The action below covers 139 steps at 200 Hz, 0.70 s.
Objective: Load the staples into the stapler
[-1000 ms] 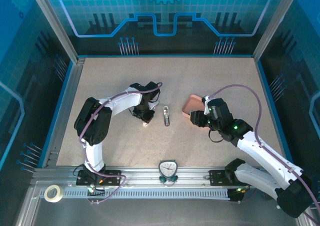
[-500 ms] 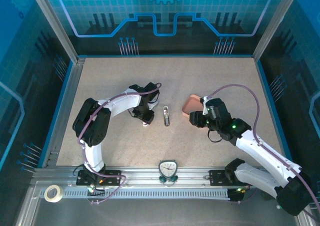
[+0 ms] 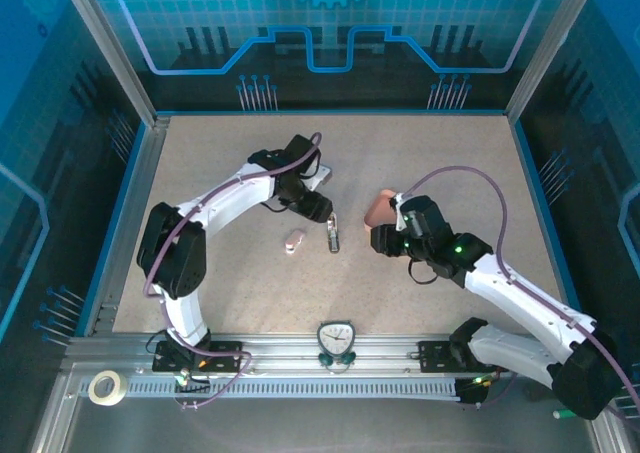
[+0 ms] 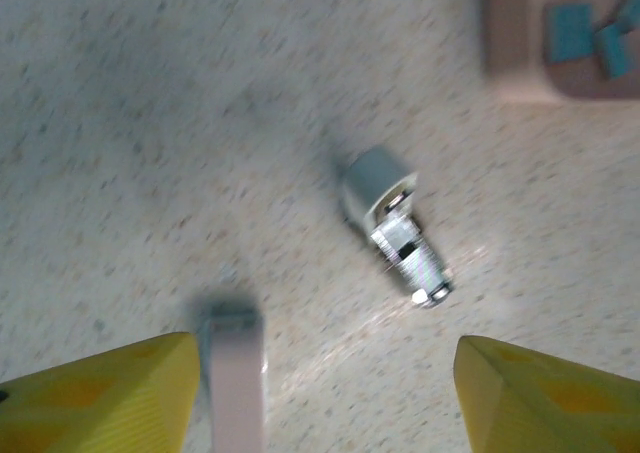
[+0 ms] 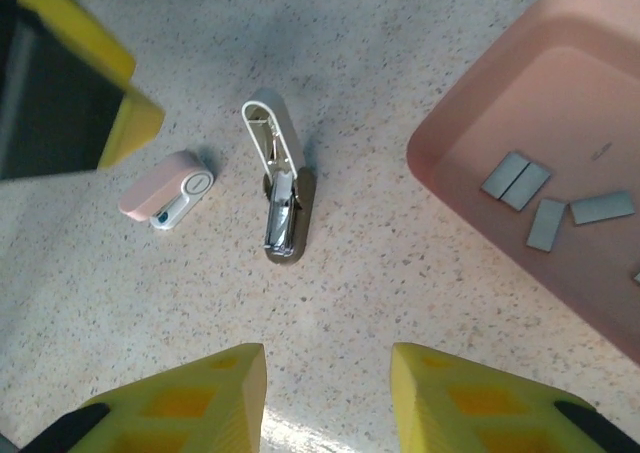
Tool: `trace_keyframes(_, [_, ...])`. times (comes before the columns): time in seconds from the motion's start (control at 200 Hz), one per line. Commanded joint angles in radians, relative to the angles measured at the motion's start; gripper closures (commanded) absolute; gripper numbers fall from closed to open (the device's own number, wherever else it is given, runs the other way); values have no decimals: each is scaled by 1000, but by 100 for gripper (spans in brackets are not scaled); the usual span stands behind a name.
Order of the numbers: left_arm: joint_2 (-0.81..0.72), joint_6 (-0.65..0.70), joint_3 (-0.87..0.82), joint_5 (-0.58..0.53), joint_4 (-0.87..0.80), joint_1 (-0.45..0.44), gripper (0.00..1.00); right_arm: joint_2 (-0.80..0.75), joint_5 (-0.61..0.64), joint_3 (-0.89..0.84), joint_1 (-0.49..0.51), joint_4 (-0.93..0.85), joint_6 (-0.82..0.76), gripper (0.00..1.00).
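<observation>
Left gripper point(image 4: 325, 398) hangs open, pointing down near the stapler point(image 4: 400, 243)

The worktop point(image 5: 420, 283) was beige with fine dark speckles. Left of centre, the stapler point(image 5: 283, 203) showed a silver-grey metal part, and beside it lay a pale pink plastic object point(image 5: 165, 195) with a white end. At upper right, the staples point(image 5: 515, 180) were dull grey in a salmon-pink tray point(image 5: 450, 123).

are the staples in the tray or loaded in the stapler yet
In the tray: the staples lie loose on the floor of the pink tray, apart from the stapler on the table.
</observation>
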Motion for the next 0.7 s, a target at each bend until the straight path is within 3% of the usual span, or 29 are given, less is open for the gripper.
trace_keyframes(0.0, [73,4,40,188,114,15,29,22,-16,-7,38,24,49,62])
trace_keyframes(0.315, [222,-48,93,384,236,61,35,212,-83,-52,99,210,187,63])
trace_keyframes(0.69, [262,-46,64,446,263,66,45,441,-114,-72,84,373,269,67])
